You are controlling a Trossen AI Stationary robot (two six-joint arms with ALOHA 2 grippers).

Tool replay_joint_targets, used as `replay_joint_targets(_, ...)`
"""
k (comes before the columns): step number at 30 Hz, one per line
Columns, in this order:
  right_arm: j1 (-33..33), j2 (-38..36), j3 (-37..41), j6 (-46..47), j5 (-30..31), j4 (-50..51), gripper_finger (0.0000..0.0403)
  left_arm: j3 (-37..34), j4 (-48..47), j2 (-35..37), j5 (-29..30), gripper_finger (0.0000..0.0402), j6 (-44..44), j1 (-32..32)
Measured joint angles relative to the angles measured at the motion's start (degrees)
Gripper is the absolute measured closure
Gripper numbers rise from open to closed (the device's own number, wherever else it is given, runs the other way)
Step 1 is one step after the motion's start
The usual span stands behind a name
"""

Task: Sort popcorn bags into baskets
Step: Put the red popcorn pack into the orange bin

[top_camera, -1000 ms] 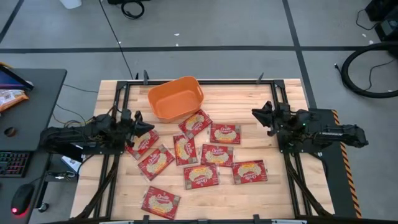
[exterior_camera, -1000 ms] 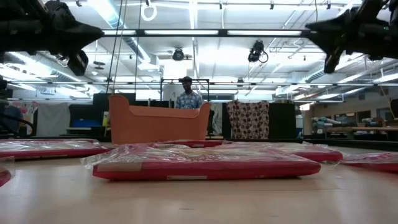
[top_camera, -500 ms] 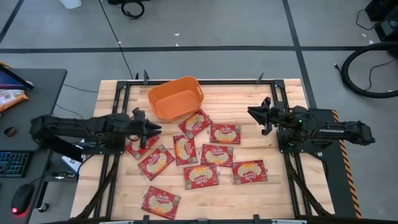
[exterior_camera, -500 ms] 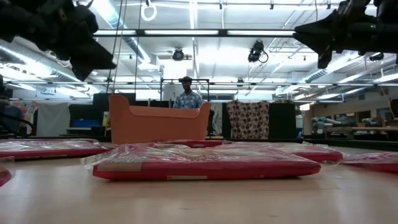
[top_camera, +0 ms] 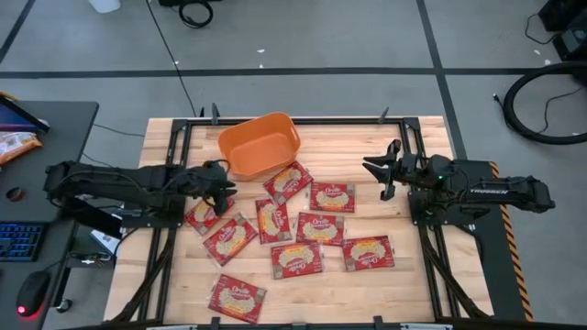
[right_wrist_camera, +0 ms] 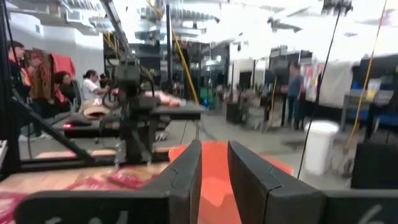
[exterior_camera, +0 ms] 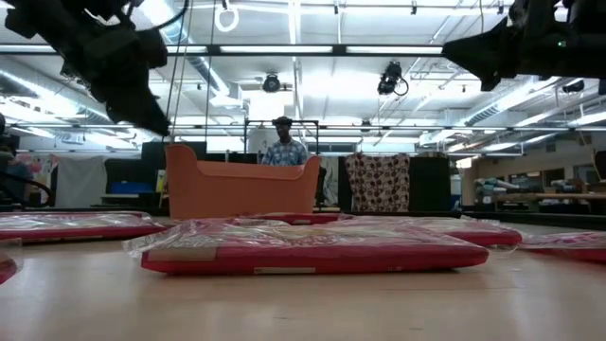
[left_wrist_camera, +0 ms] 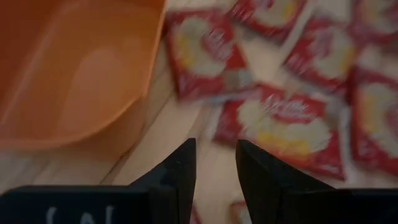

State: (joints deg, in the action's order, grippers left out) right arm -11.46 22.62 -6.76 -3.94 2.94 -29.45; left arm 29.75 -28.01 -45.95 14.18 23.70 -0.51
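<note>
Scattered flat across the wooden table (top_camera: 417,275) within reach of both arms: red popcorn bags (top_camera: 296,259), label up and apparently ready for picking, with the orange basket (top_camera: 260,145) at the far edge, nothing visible inside it. Poised just beside the basket, above the leftmost bags: left gripper (top_camera: 223,186), fingers (left_wrist_camera: 176,174) narrowly parted, holding nothing (tips angled down toward a bag (left_wrist_camera: 281,128)). Raised near the table's right side: right gripper (top_camera: 377,170), fingers (right_wrist_camera: 185,168) slightly apart, empty

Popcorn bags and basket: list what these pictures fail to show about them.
- Orange basket: low view, its wall hides the inside.
- Popcorn bag nearest the left end effector: high view, arm covers part.
- Popcorn bags: left wrist view, label print blurred.
</note>
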Motion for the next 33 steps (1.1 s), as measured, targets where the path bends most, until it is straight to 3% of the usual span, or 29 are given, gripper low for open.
replay_joint_targets(6, -0.01, 2.33, -0.04, -7.67, 0.63, -1.54, 0.0319, 5.11, -7.91, -6.57, 1.46, 0.0282, 4.53, 0.00)
replay_joint_targets(11, -0.64, 3.68, -0.04, -11.72, 5.86, -0.77, 0.0319, 7.66, -13.48, -13.38, 2.40, 0.0281, 9.85, 0.00)
replay_joint_targets(15, -2.47, 3.65, -0.04, -13.67, 6.17, -1.28, 0.0319, 9.37, -19.53, -18.75, 2.59, 0.0259, 12.41, 0.00)
replay_joint_targets(22, -5.68, 3.73, -0.04, -14.49, 1.26, -3.15, 0.0319, 13.10, -27.44, -29.23, -3.66, 0.0205, 22.00, 0.42)
replay_joint_targets(27, -7.42, 4.27, -0.04, -13.89, -3.04, -5.02, 0.0320, 14.54, -27.07, -36.34, -4.65, 0.0201, 25.32, 1.67)
replay_joint_targets(33, -7.89, 6.44, -0.04, -13.67, -3.15, -4.95, 0.0322, 19.91, -28.30, -43.75, -6.68, 0.0201, 28.54, 5.00)
